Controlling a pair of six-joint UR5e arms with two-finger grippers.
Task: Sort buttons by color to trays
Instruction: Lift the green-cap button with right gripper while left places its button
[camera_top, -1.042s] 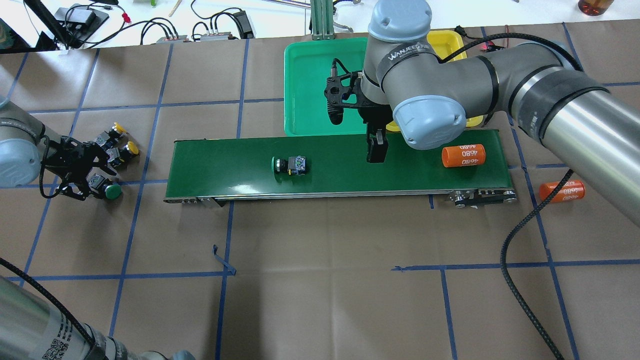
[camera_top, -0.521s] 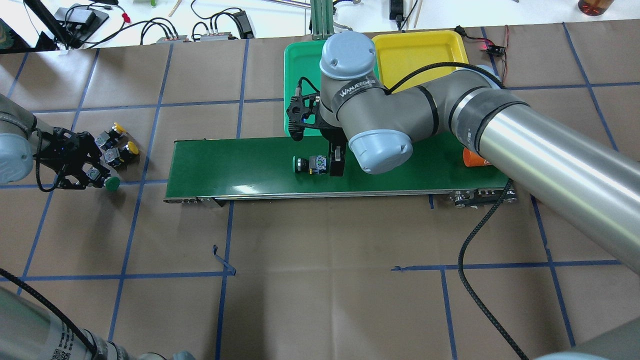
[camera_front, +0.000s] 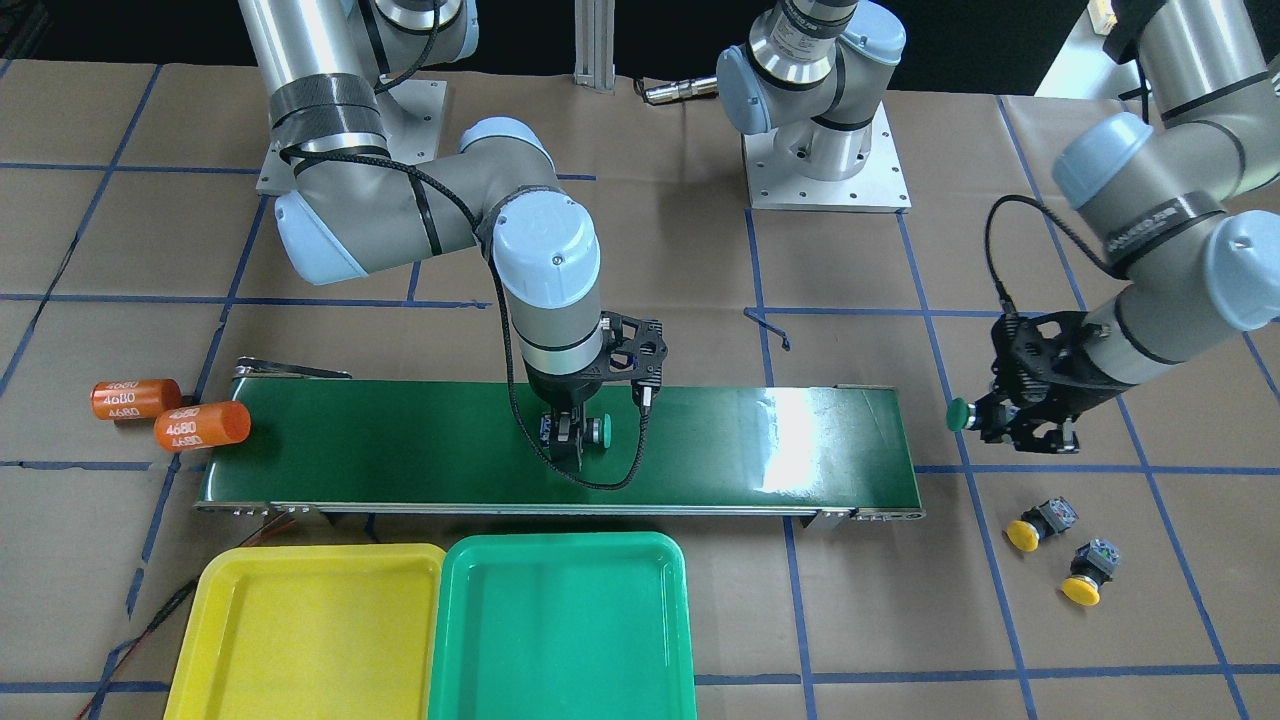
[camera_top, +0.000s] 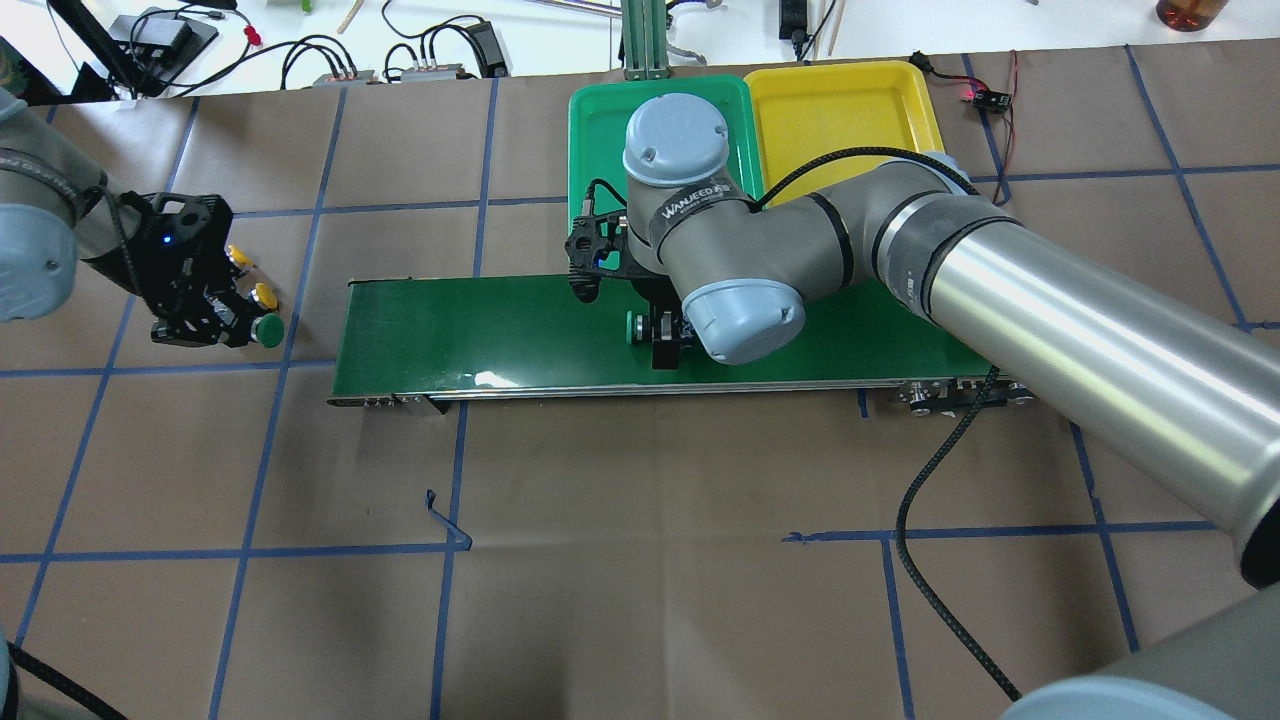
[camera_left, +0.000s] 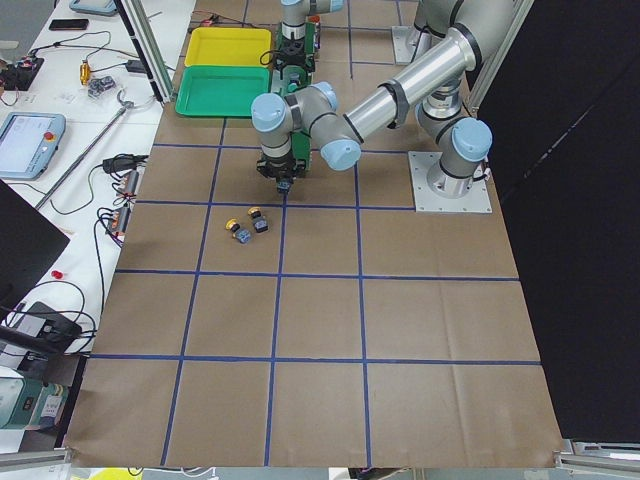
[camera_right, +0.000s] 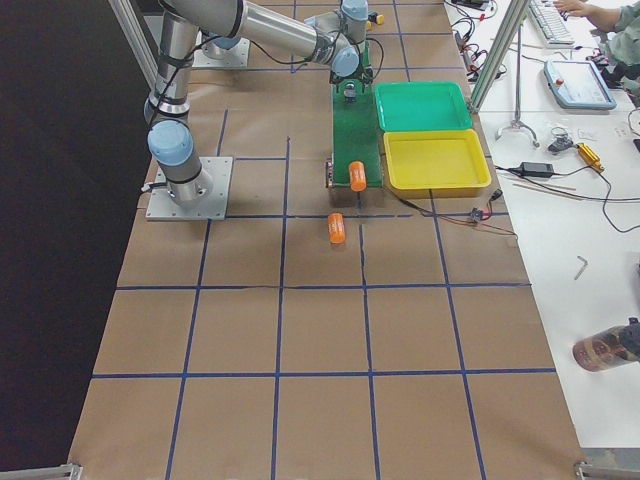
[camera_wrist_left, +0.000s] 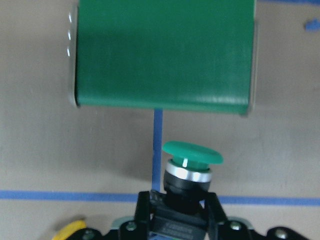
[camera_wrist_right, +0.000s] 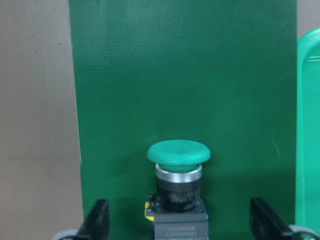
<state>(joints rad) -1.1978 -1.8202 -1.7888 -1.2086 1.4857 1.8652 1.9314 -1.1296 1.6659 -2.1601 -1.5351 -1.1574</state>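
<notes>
Jaws, right gripper (camera_front: 566, 445): standing wide, one finger (camera_wrist_right: 98, 220) on each side of green button no. 1 (camera_wrist_right: 178, 152), a gap showing on both sides, nothing being held. Only the right wrist view is showing this spread. In the overhead view the arm's own wrist joint is covering most of the gripper, and the front-facing view is presenting it nearly edge-on.

Green button no. 1: lying on its side about midway along the conveyor belt (camera_front: 750, 440), cap pointing toward the robot's left.

Jaws, left gripper (camera_wrist_left: 176, 215): closed narrow on the black body of green button no. 2 (camera_wrist_left: 192, 152), gripping it from both sides. The left wrist view is showing the clamp. The front-facing view is showing only the green cap sticking out toward the belt's left end, with the gripper hanging over the tabletop (camera_front: 640, 250) just off that end.

Yellow buttons (camera_front: 1038, 524) (camera_front: 1090, 572): lying side by side on the tabletop beyond the left gripper, apart from each other. The front-facing view is showing them whole, while in the overhead view the gripper is hiding all but their caps.

Orange cylinders (camera_front: 135, 398) (camera_front: 202, 425): lying at the belt's right end, one overlapping the belt edge, one on the tabletop beside it. The overhead view is hiding both behind the right arm.

Green tray (camera_front: 560, 625) and yellow tray (camera_front: 310, 630): sitting edge to edge past the belt's far side, green toward the robot's left.
</notes>
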